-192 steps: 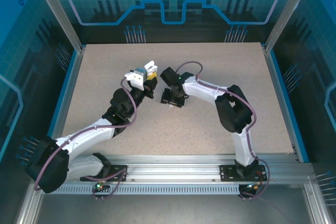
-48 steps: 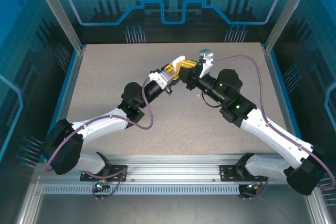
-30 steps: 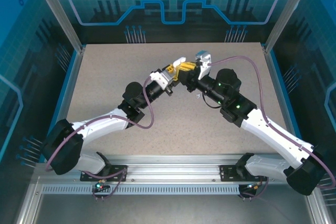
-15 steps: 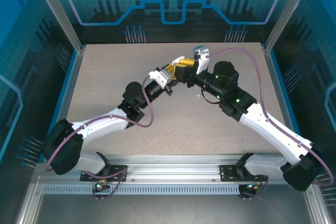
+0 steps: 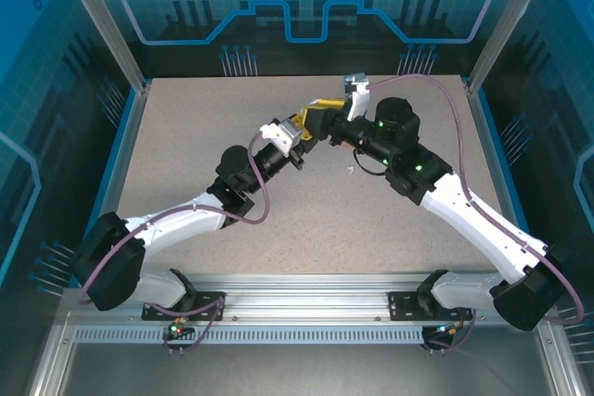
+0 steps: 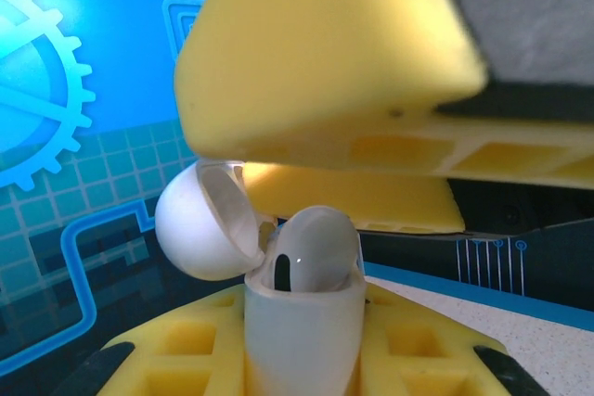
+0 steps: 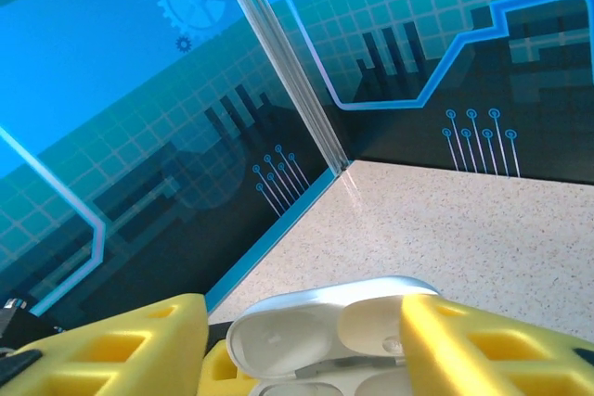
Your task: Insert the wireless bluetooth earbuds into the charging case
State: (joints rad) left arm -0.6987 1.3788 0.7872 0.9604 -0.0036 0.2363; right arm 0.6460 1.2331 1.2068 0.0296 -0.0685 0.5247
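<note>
Tabletop speckled beige, walls blue; left claw grips charging case, right claw spread.

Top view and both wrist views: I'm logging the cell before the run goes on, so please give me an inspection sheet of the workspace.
Surface: speckled beige table; one tiny white speck, too small to identify.
Job's things: white case held in the air, lid open, a white earbud standing in it.
Clutter: a small pinkish-orange thing, mostly hidden under the right arm's wrist.
Grippers: left gripper shut on the case; right gripper has a finger on either side of the open case, grip unclear.
Cables: purple cables loop along both arms.
Surroundings: blue printed walls, aluminium posts.
</note>
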